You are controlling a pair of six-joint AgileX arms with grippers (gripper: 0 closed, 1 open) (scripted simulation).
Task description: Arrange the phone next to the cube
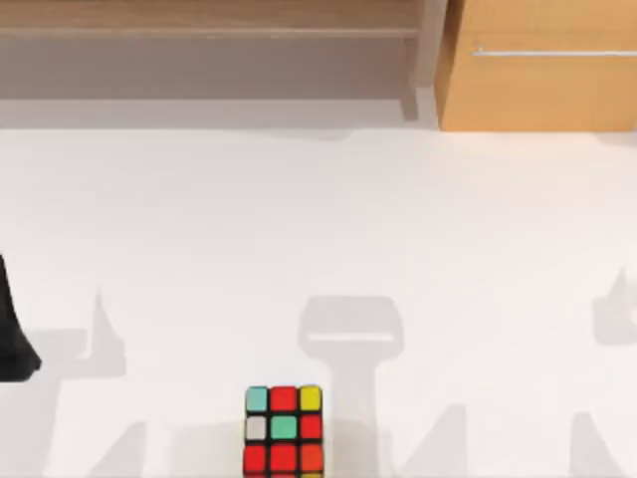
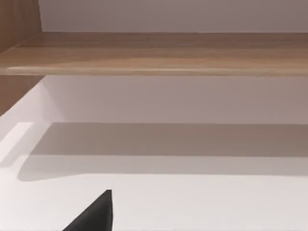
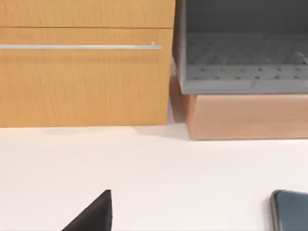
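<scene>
White table (image 1: 398,229) was bordered by wooden cabinets (image 1: 537,70); the cube (image 1: 284,430) sat at its near edge, the phone (image 3: 290,210) apart. Finger positions could not be told.

Left arm (image 1: 14,334): matte black, tapering shape at the table's left edge, no cables, screws or markings I can make out. Each wrist view catches one black pointed wedge, probably a fingertip (image 2: 94,214) (image 3: 94,214), plain and smooth-faced.
</scene>
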